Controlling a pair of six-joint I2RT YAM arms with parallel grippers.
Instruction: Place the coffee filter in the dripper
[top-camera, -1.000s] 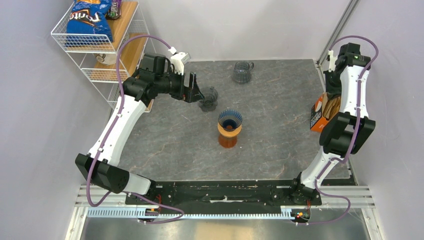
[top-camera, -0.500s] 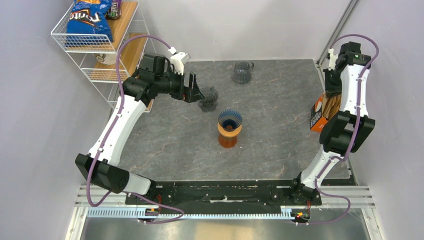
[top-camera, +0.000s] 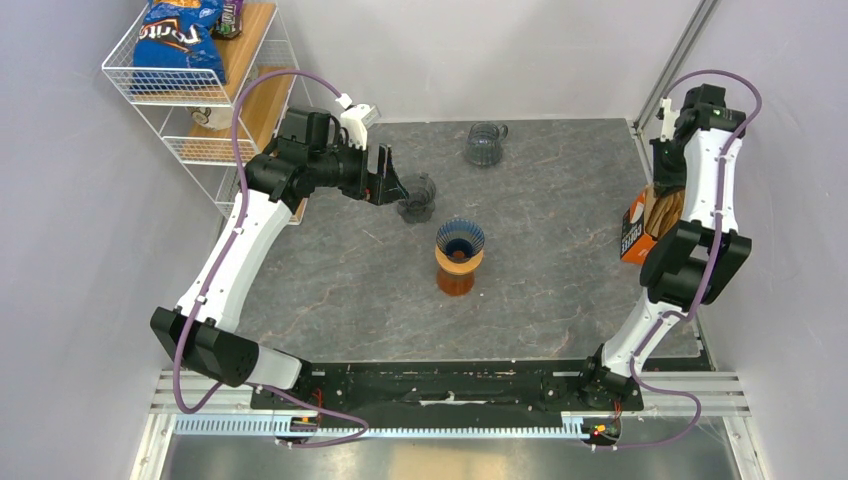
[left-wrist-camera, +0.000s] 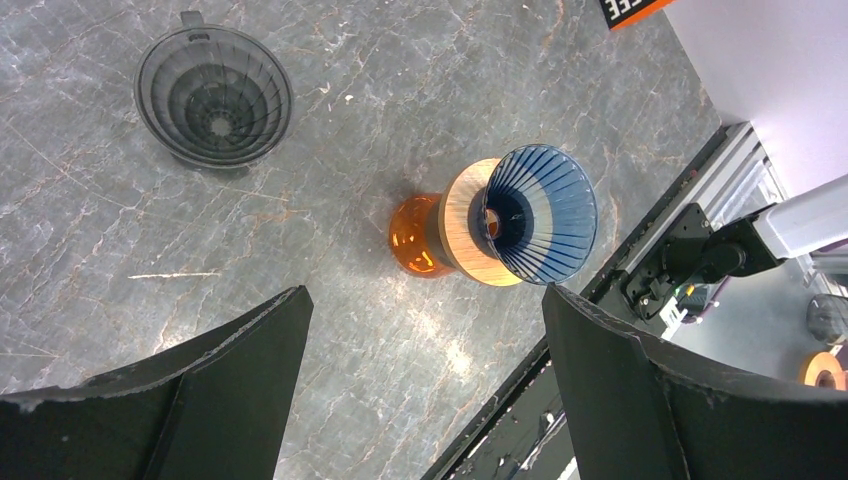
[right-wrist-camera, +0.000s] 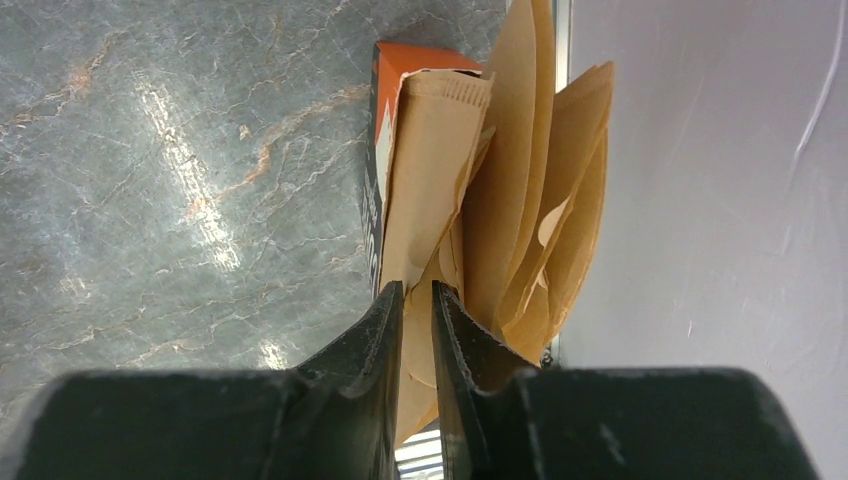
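Right gripper (right-wrist-camera: 416, 288) sits at frame right, jaws narrow astride a coffee filter (right-wrist-camera: 435, 170), pinch unclear: should nip one sheet only, lift clear of orange box (right-wrist-camera: 400, 58); left gripper (left-wrist-camera: 425, 292) gapes wide, empty.

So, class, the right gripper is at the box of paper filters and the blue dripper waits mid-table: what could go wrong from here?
1. Several coffee filters fan from the box, pressed close beside the right gripper and its narrow gap; it might lift more than one, or slip off the thin edge.
2. The blue dripper sits atop a narrow orange stand; a sideways push while seating the filter could tip it.
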